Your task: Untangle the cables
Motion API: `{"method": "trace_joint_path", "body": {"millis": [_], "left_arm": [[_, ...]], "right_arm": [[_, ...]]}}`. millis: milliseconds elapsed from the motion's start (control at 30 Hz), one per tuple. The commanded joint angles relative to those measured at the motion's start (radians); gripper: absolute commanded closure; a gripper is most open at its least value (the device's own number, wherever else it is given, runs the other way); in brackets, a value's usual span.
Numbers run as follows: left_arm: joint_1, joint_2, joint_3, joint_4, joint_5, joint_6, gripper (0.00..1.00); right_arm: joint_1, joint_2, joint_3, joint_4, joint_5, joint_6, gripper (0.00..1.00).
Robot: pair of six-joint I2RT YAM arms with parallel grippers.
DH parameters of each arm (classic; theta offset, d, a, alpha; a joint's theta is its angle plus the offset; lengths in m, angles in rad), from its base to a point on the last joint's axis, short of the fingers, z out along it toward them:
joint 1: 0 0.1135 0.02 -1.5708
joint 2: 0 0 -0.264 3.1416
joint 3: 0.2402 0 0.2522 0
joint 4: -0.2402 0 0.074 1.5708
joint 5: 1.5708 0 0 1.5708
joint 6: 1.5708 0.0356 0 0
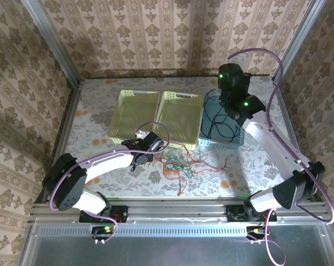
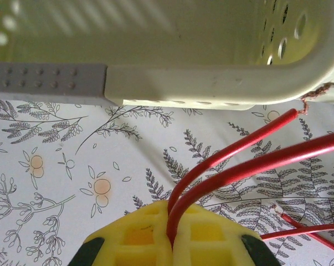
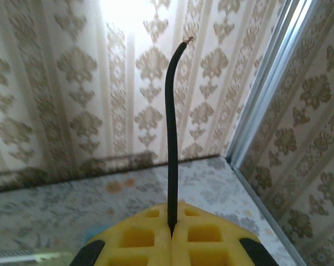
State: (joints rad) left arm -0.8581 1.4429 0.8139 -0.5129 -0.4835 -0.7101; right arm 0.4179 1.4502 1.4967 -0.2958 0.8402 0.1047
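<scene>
I'm pinching a thin red wire (image 2: 266, 164) in the shut left gripper (image 2: 171, 238), beside the pale yellow plastic basket (image 2: 211, 83), to pull it off the tabletop tangle (image 1: 180, 163). The right gripper (image 3: 171, 233) is clamping a thin black wire (image 3: 171, 138) aloft, probably freeing it.

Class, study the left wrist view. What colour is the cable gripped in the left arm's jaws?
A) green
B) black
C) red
C: a red cable runs out from between the shut yellow jaws of the left gripper.
</scene>
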Motion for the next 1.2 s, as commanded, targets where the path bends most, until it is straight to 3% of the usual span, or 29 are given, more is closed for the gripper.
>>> {"method": "trace_joint_path", "body": {"millis": [0, 300, 600, 733, 767, 900, 1000, 1167], "left_arm": [[-0.006, 0.003, 0.022, -0.035, -0.015, 0.015, 1.0], [-0.008, 0.01, 0.024, -0.033, -0.015, 0.012, 1.0], [-0.021, 0.014, 0.042, -0.035, -0.022, 0.023, 1.0], [-0.025, 0.009, 0.045, -0.039, -0.028, 0.022, 1.0], [-0.026, 0.007, 0.044, -0.041, -0.03, 0.02, 1.0], [-0.028, -0.004, 0.044, -0.037, -0.031, 0.018, 1.0], [-0.028, -0.006, 0.044, -0.031, -0.036, 0.016, 1.0], [-0.028, 0.0, 0.042, -0.022, -0.038, 0.015, 1.0]], "right_arm": [[-0.006, 0.015, -0.054, -0.028, 0.109, 0.043, 1.0], [-0.032, 0.081, -0.213, -0.28, -0.037, 0.275, 1.0], [-0.143, 0.262, -0.259, -0.344, -0.398, 0.374, 1.0], [-0.197, 0.283, -0.257, -0.313, -0.493, 0.38, 0.97], [-0.209, 0.285, -0.252, -0.313, -0.505, 0.384, 0.93], [-0.225, 0.24, -0.244, -0.306, -0.503, 0.378, 0.58], [-0.224, 0.16, -0.275, -0.279, -0.505, 0.369, 0.4], [-0.214, 0.015, -0.347, -0.259, -0.493, 0.369, 0.35]]}}
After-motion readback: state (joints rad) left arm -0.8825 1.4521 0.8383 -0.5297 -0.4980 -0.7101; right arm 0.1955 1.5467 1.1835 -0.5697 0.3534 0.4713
